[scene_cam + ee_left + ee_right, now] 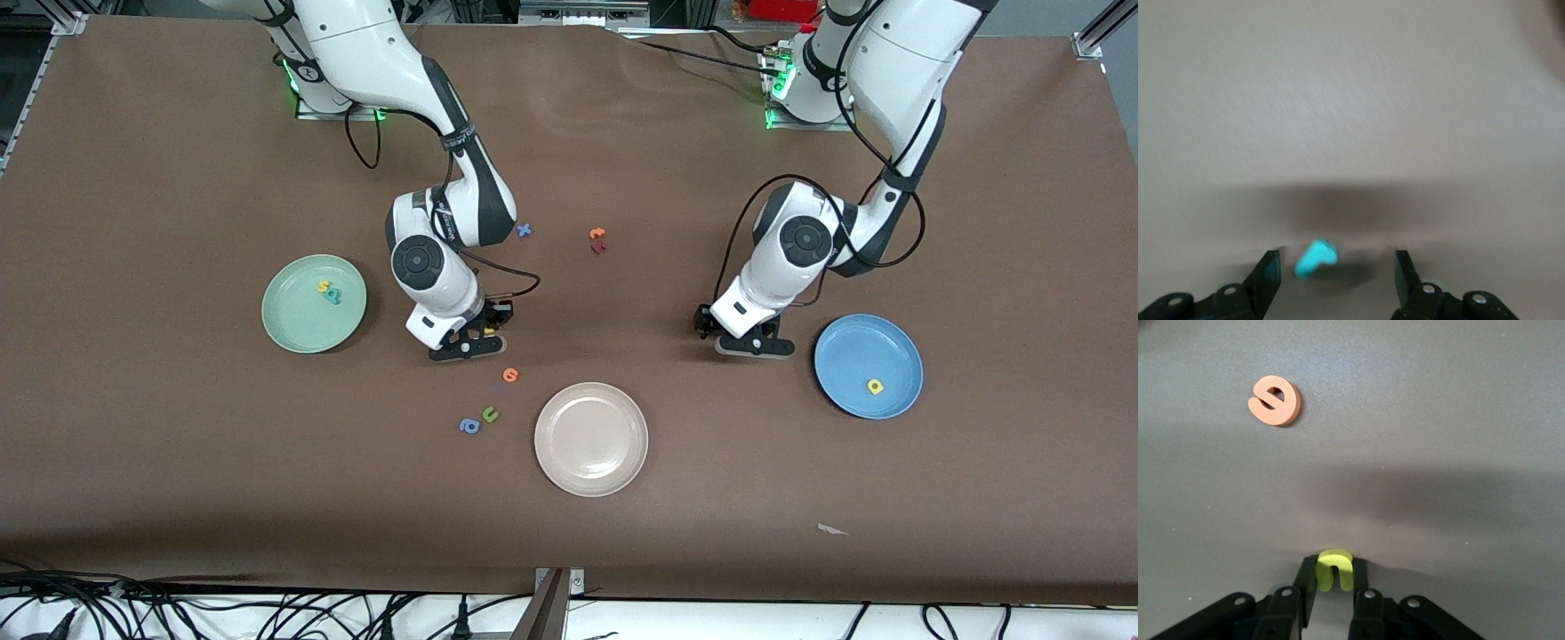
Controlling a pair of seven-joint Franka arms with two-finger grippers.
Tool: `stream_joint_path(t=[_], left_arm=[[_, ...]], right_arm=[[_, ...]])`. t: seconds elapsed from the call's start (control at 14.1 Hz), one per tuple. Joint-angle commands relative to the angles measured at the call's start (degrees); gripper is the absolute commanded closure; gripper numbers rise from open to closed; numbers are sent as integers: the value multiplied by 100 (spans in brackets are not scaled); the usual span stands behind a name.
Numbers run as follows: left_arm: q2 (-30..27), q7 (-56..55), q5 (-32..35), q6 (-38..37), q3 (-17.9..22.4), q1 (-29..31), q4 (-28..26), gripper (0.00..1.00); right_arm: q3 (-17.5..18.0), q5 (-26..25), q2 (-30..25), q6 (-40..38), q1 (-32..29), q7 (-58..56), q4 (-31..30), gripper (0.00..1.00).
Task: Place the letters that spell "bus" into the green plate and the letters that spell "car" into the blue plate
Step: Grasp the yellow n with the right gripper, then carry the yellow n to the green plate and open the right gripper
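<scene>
Right gripper (1333, 577): clenched on yellow u (1334, 569), low over table, orange letter (1274, 400) at 11 o'clock. Left gripper (1338, 267): fingers spread, teal letter (1315, 259) between, unheld.

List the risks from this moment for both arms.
1. The right gripper pinches the yellow u only at its fingertips; it may slip out on the way to the green plate.
2. The left gripper straddles a teal letter that lies off centre; closing may push it away.
3. The orange letter lies near the right gripper and may get knocked.
</scene>
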Motion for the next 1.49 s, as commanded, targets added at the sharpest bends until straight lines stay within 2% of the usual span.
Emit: stream_joint_path(t=[0.0,0.14,0.28,0.5,0.71,0.78,0.99,1.07,1.14,1.21,1.42], left_arm=[[112,33,184,2,170,-80,222,22],[190,24,175,2,179,-89,222,26],[235,24,184,2,179,-98,214,35],[288,24,193,2,171,-142,213,49],[288,24,202,2,170,-150,213,58],[288,24,202,-7,179,-177,205,60],[218,24,202,-42,179,-238,161,62],[209,16,236,-51,188,-238,143,64],[191,7,385,-77,214,-238,143,64],[165,7,447,-95,275,-247,143,64],[7,50,465,-375,390,-379,143,64]], right_arm=[[-54,27,126,0,90,-49,115,95],[-176,-17,13,-235,82,-93,107,95],[-614,-227,-224,-910,82,-294,133,95],[-1588,-263,-427,-2123,82,-1486,80,95],[-2495,-254,-471,-2601,73,-2963,-226,95],[-2611,-167,-463,-2514,38,-3246,-480,95],[-2612,-114,-445,-1927,2,-3354,-1148,92],[-2612,-114,-436,-1812,-6,-3354,-1263,76],[-2612,-114,-427,-1845,-6,-3337,-1256,18],[-2612,-114,-462,-1880,2,-3284,-1230,0],[-2708,-123,-489,-2371,55,-3214,-766,0]])
